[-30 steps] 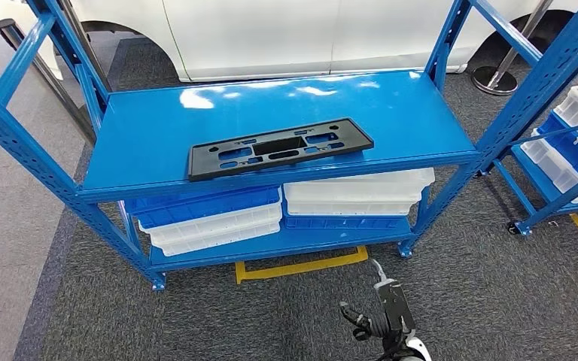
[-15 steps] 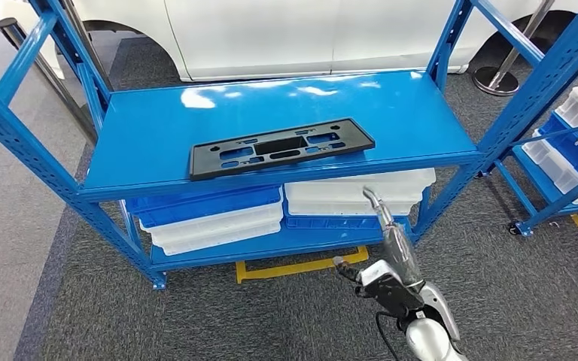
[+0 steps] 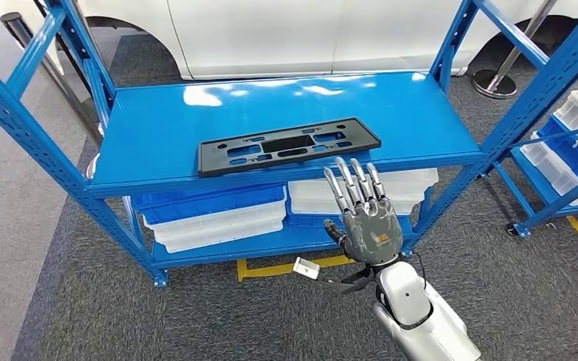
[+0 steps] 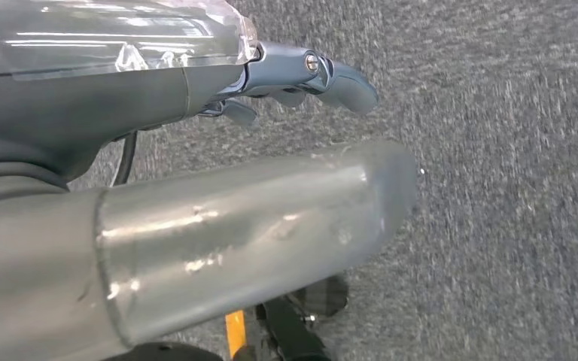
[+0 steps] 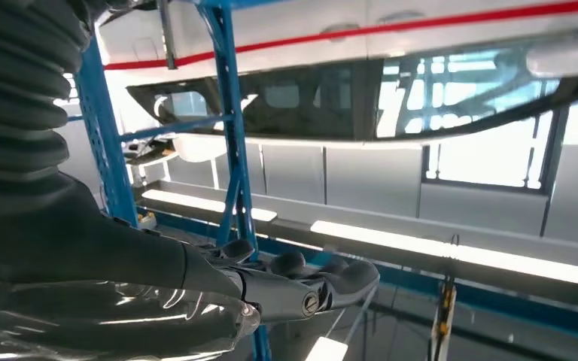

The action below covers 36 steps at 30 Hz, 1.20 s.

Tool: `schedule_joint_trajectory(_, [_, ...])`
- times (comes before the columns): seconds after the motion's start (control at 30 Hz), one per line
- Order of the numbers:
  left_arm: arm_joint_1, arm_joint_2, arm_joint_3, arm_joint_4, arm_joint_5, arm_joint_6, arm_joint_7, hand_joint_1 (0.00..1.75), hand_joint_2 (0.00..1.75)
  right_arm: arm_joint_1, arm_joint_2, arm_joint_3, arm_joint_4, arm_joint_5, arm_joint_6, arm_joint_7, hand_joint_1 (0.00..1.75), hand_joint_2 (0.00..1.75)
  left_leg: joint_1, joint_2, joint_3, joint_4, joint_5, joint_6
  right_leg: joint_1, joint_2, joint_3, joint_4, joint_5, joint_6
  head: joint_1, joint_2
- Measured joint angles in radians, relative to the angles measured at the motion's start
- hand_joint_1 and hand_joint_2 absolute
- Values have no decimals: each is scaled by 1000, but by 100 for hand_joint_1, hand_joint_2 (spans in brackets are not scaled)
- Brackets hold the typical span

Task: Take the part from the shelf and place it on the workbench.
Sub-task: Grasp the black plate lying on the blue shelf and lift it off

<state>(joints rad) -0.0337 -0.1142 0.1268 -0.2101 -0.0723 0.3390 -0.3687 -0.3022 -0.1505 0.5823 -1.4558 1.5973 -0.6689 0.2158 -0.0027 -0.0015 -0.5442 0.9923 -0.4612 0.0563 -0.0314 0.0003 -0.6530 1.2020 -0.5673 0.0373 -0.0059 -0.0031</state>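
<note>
- The right hand (image 3: 367, 218) is raised in front of the shelf (image 3: 158, 135), back toward the camera, fingers (image 3: 355, 180) straight, spread and empty, touching nothing.
- Its fingertips reach up near the shelf's front edge, just below and right of the part (image 3: 290, 146), apart from it.
- The left hand (image 4: 301, 75) hangs over grey carpet (image 4: 512, 150); its fingers are open.
- The part lies flat on the glossy blue metal shelf, near the front edge: a long, thin, matte black plastic plate with cut-out slots.
- White and blue plastic bins (image 3: 211, 214) are stacked on the lower level.
- A white car (image 3: 286, 34) stands behind the shelf.
</note>
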Motion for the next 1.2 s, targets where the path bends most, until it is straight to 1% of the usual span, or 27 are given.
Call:
schedule_joint_trajectory(0.03, [1,1,-1,0,-4,-2,0,0,0,-13,-6,20,30,-7,-2,18,0,44,-2,-1,-2,1,1,1,1,0,-31,60,-20,-1,0,0])
schedule_joint_trajectory(0.07, [3,2,-2,1,-7,-4,0,0,0,-23,-9,37,59,-12,-2,30,0,87,-4,-3,-3,2,0,1,2,0,-48,90,-20,-3,0,0])
schedule_joint_trajectory(0.1, [5,2,-3,1,-10,-7,0,0,0,-33,-11,51,85,-17,-1,38,0,131,-5,-4,-3,4,0,0,3,0,-48,83,0,-6,0,0])
schedule_joint_trajectory(0.13, [6,3,-6,1,-15,-10,0,0,0,-43,-11,65,109,-19,-1,45,0,175,-6,-5,-2,5,-2,-2,5,0,-30,37,36,-11,0,0])
schedule_joint_trajectory(0.17, [6,3,-9,1,-18,-13,0,0,0,-53,-11,76,131,-21,-1,50,0,175,-7,-6,-1,8,-4,-5,8,0,-2,-31,75,-19,0,0])
schedule_joint_trajectory(0.23, [4,3,-14,2,-23,-17,0,0,0,-70,-4,90,172,-26,2,41,0,175,-9,-6,-4,14,-9,-14,17,-1,45,-142,116,-31,0,0])
schedule_joint_trajectory(0.3, [2,3,-16,2,-25,-20,-1,0,0,-74,15,90,209,-42,9,3,0,175,-8,-5,-8,16,-11,-25,25,0,56,-170,114,-37,0,0])
schedule_joint_trajectory(0.37, [1,5,-16,2,-26,-22,-1,0,0,-73,38,84,238,-58,19,-36,0,175,-6,-5,-8,17,-15,-37,22,1,58,-179,117,-45,0,0])
schedule_joint_trajectory(0.4, [1,7,-16,2,-26,-23,-1,0,0,-73,49,80,249,-63,23,-50,0,175,-6,-5,-13,31,-27,-43,18,0,61,-185,119,-50,-1,0])
schedule_joint_trajectory(0.47, [2,10,-16,2,-28,-25,-1,0,0,-73,73,71,267,-69,32,-76,0,175,0,-4,-55,120,-79,-56,13,-2,65,-192,122,-57,-1,0])
schedule_joint_trajectory(0.53, [3,11,-16,2,-29,-26,-1,0,0,-69,92,64,285,-72,40,-93,0,175,7,-4,-120,250,-133,-68,11,-3,65,-192,121,-60,-2,0])
schedule_joint_trajectory(0.57, [4,13,-16,3,-30,-27,-1,0,0,-66,99,62,293,-73,43,-99,0,175,12,-4,-140,284,-136,-73,10,-3,64,-190,121,-59,-2,0])
schedule_joint_trajectory(0.6, [5,14,-16,3,-31,-28,-1,0,0,-64,105,60,299,-75,46,-105,0,175,15,-4,-142,282,-120,-77,9,-3,64,-188,119,-57,-2,0])
schedule_joint_trajectory(0.63, [7,16,-16,3,-32,-28,0,0,0,-63,111,57,305,-77,51,-111,0,175,19,-3,-125,242,-87,-81,6,-2,64,-185,117,-54,-2,0])
schedule_joint_trajectory(0.67, [7,17,-16,3,-32,-31,0,0,0,-62,118,52,309,-80,55,-118,0,175,24,-3,-95,173,-49,-84,4,0,64,-180,114,-49,-2,0])
schedule_joint_trajectory(0.7, [7,18,-16,3,-32,-35,0,0,0,-62,124,48,313,-84,58,-125,0,175,25,-4,-65,107,-22,-86,4,1,62,-174,110,-43,-2,0])
schedule_joint_trajectory(0.73, [6,18,-16,4,-30,-41,-1,0,0,-62,130,43,316,-89,61,-131,0,175,25,-5,-44,59,-6,-83,4,2,60,-170,108,-37,-2,0])
schedule_joint_trajectory(0.77, [6,18,-15,4,-27,-48,-1,0,0,-62,135,39,319,-93,62,-137,0,175,24,-7,-33,34,-3,-78,7,2,58,-167,107,-30,-2,0])
schedule_joint_trajectory(0.87, [7,18,-15,4,-19,-62,-2,0,0,-62,146,30,325,-102,62,-147,0,175,21,-9,-32,28,-2,-53,6,4,57,-167,108,-14,-1,0])
schedule_joint_trajectory(0.9, [8,19,-15,4,-18,-66,-3,0,0,-62,149,26,326,-103,63,-149,0,175,21,-8,-31,25,1,-45,4,3,51,-152,96,-11,-1,0])
schedule_joint_trajectory(0.93, [9,19,-14,4,-17,-70,-4,0,0,-62,150,22,326,-104,64,-151,0,175,22,-7,-30,22,3,-37,4,3,35,-117,74,-9,-1,0])
schedule_joint_trajectory(1.0, [9,20,-14,4,-15,-79,-8,0,0,-60,153,15,327,-108,68,-161,0,175,18,-6,-31,21,3,-26,5,1,-24,6,12,-8,-1,0])
schedule_joint_trajectory(1.03, [9,20,-14,4,-15,-82,-9,0,0,-56,154,11,327,-110,72,-166,0,175,15,-6,-32,21,1,-23,7,1,-55,67,-9,-9,-1,0])
schedule_joint_trajectory(1.07, [9,21,-13,4,-15,-85,-10,0,0,-53,155,8,327,-111,74,-170,0,175,11,-6,-31,21,0,-21,8,1,-74,101,-12,-11,-1,0])
schedule_joint_trajectory(1.1, [9,21,-13,4,-16,-86,-10,0,0,-50,156,4,327,-112,76,-174,0,175,7,-6,-29,22,-1,-20,11,1,-74,98,3,-15,-1,0])
schedule_joint_trajectory(1.13, [10,21,-13,4,-16,-86,-10,0,0,-48,157,1,326,-112,77,-176,0,175,3,-6,-26,22,-2,-18,15,1,-54,55,35,-23,-1,0])
schedule_joint_trajectory(1.2, [10,20,-13,5,-16,-87,-10,0,0,-48,160,-5,322,-113,77,-178,0,175,-4,-6,-22,23,-5,-19,26,-1,11,-80,96,-47,-1,0])
